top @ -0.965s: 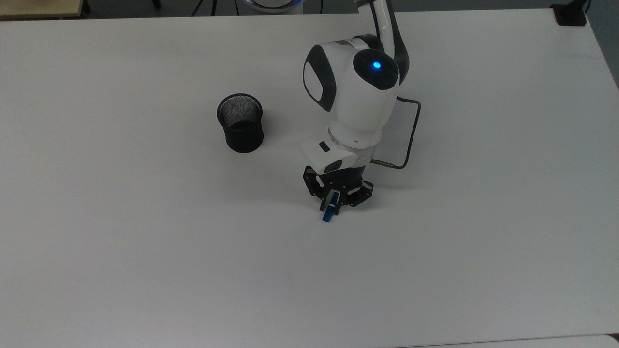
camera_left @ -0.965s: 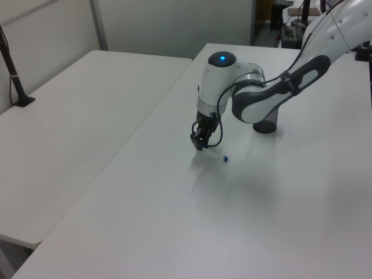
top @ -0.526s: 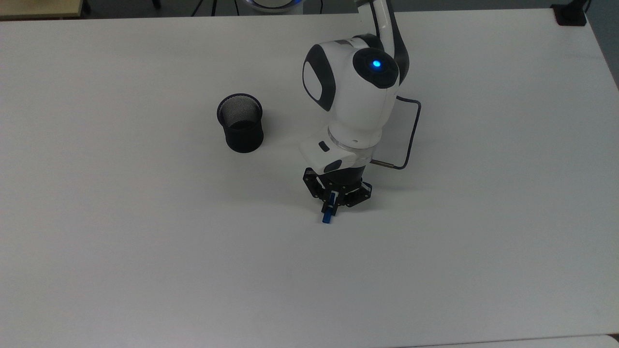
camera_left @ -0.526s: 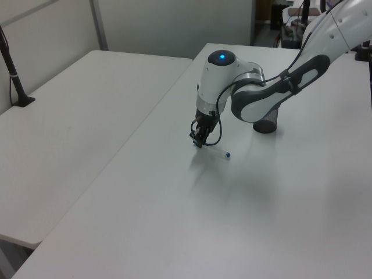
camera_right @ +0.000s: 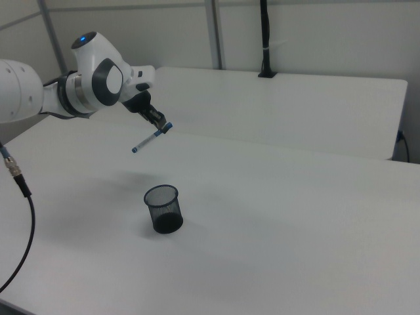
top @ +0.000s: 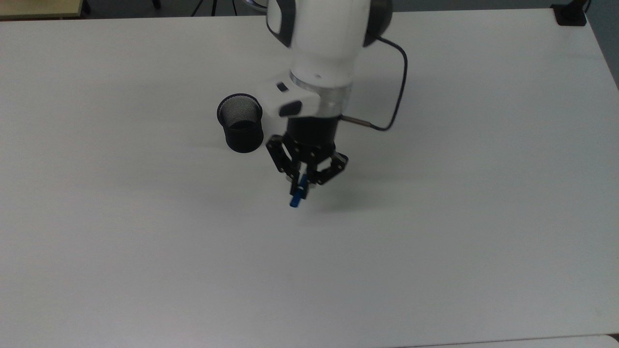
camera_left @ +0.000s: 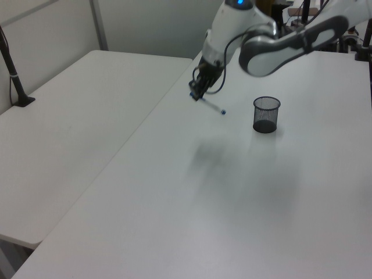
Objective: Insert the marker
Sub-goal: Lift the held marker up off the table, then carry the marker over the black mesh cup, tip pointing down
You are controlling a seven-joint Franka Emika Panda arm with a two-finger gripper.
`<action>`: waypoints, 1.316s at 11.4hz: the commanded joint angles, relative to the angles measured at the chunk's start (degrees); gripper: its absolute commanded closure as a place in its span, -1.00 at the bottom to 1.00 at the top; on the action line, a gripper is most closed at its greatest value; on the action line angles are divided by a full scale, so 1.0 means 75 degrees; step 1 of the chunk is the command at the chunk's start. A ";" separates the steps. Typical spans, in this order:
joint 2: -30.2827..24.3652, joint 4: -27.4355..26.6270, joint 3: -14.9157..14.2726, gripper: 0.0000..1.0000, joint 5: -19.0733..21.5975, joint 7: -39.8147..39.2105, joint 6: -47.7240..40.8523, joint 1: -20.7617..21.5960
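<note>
My gripper [top: 302,183] is shut on the marker [top: 296,199], gripping it near its blue-capped end. The marker hangs in the air well above the white table [top: 145,241], tilted. In the left view the gripper [camera_left: 196,96] holds the marker [camera_left: 212,106] so it slopes down to the left view's right, toward the black mesh cup [camera_left: 266,114]. In the right view the gripper [camera_right: 161,128] and marker [camera_right: 147,140] hover above and behind the cup [camera_right: 163,209]. In the top view the cup [top: 240,123] stands upright just left of the gripper, with nothing seen inside.
A dark cable [top: 396,96] loops off the arm's wrist. A second white table [camera_left: 70,116] adjoins on the left view's left, with a black post [camera_left: 11,64] clamped at its edge. The same post [camera_right: 264,39] stands at the far side in the right view.
The marker lay on the table with the gripper down at it. The arm has now lifted it high and carried it toward the cup, up and to the top view's left.
</note>
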 commanded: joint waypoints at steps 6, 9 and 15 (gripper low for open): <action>-0.3251 -0.4150 0.0013 0.95 -0.0042 -0.2283 0.1885 -0.1507; -0.3581 -0.5138 0.0013 0.94 -0.0089 -0.2518 0.3097 -0.1649; -0.3500 -0.6006 0.0001 0.94 -0.0136 -0.2518 0.4948 -0.1778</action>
